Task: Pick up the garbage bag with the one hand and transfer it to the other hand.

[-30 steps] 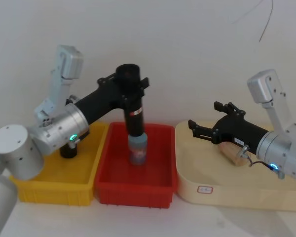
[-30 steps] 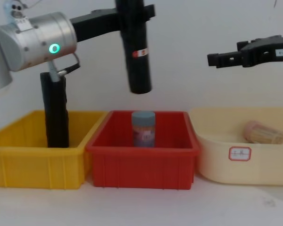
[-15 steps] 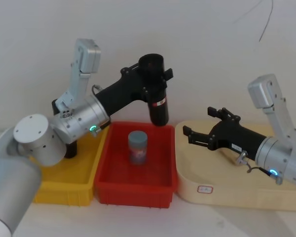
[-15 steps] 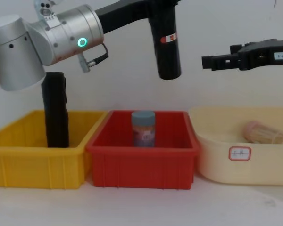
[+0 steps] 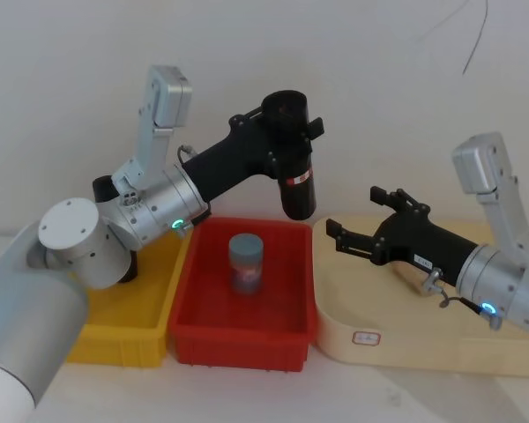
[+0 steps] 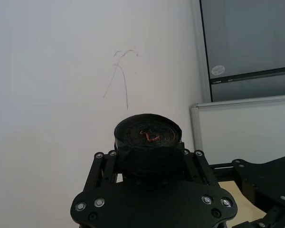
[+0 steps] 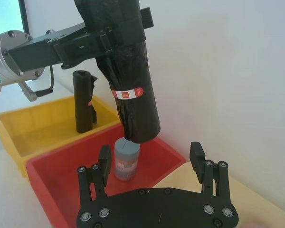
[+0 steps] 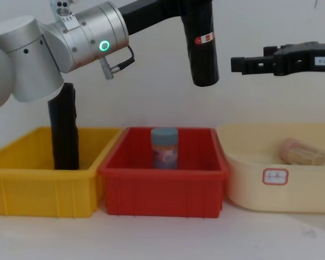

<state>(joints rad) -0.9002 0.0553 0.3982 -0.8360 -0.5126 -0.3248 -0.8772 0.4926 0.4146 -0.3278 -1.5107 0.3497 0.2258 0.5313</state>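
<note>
Since the left end effector point(image 5: 280, 141) has the garbage bag point(image 5: 297, 189) clamped near its top end, most of the roll hangs free underneath. I reckon that's the whole point: it leaves bare length for the other side to grab. The bag is upright in the air, roughly over the back right corner of the red bin point(image 5: 194, 333), well clear of the little blue-grey jar point(image 5: 245, 262) standing in there. You can see the red-and-white sticker point(image 8: 205, 38) on it in the chest view, so it's the right roll, not the plain black roll point(image 8: 64, 130) standing in the yellow bin point(image 8: 38, 190).

The right end effector point(image 5: 353, 211) sits out over the cream tray point(image 5: 397, 351) with its fingers spread wide, pointed at the bag and roughly level with its lower half. Near, but not touching. Looks to me like it's staged as the receiver, fingers wide so the roll can slide in between.

So pickup is done, handover isn't. My guess is the tricky bit is that glossy plastic. If the left lets go before the right has a firm squeeze, it drops into the red bin.
</note>
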